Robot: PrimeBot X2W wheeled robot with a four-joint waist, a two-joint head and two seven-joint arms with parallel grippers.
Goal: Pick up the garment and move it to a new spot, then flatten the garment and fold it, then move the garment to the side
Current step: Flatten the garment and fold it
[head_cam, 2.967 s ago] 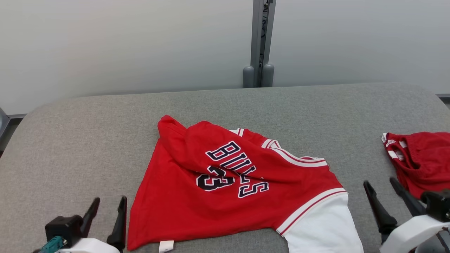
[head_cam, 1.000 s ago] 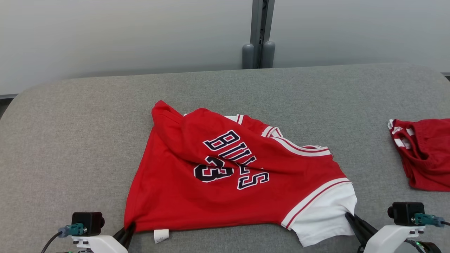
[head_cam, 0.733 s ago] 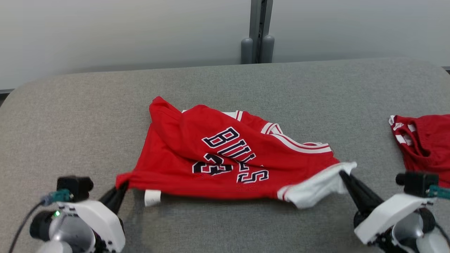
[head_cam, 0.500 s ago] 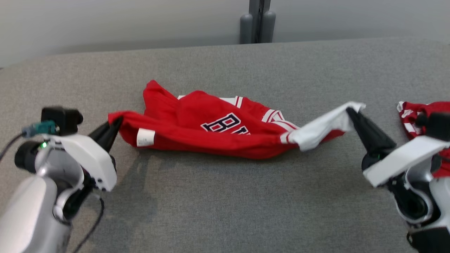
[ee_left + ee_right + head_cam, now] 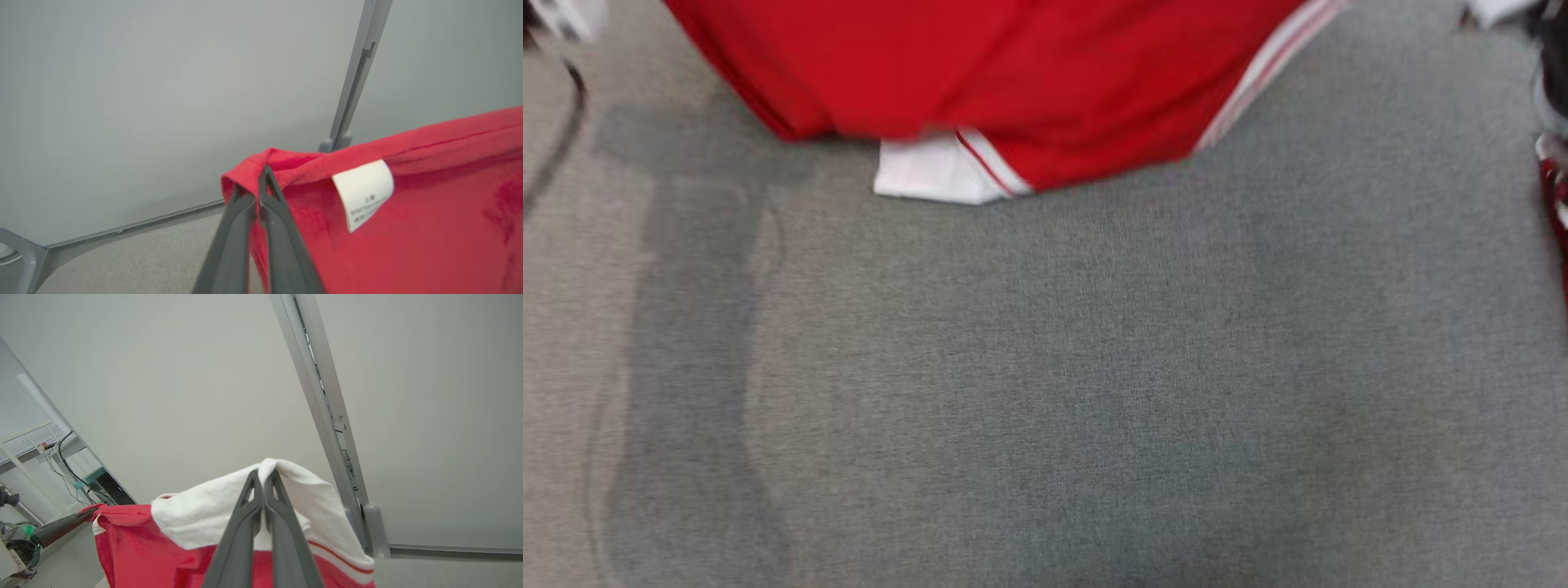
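The garment (image 5: 1013, 73), a red jersey with white trim, hangs lifted at the top of the head view. Its lower edge and a white sleeve (image 5: 931, 171) brush the grey table (image 5: 1045, 392). In the left wrist view my left gripper (image 5: 251, 179) is shut on a red corner of the garment (image 5: 408, 228), beside a white label (image 5: 363, 194). My right gripper (image 5: 261, 473) is shut on the white sleeve end of the garment (image 5: 184, 555). The right wrist view also catches the left gripper (image 5: 77, 518) holding the far corner.
A second red garment (image 5: 1556, 188) lies at the table's right edge. A dark cable (image 5: 556, 139) hangs at the far left. Behind the table stands a pale wall with a grey post (image 5: 351, 90). The arms' shadows fall on the left of the table.
Both grippers have raised the garment off the table by its two near corners, so it now hangs stretched between them. The head camera has tilted down toward the table.
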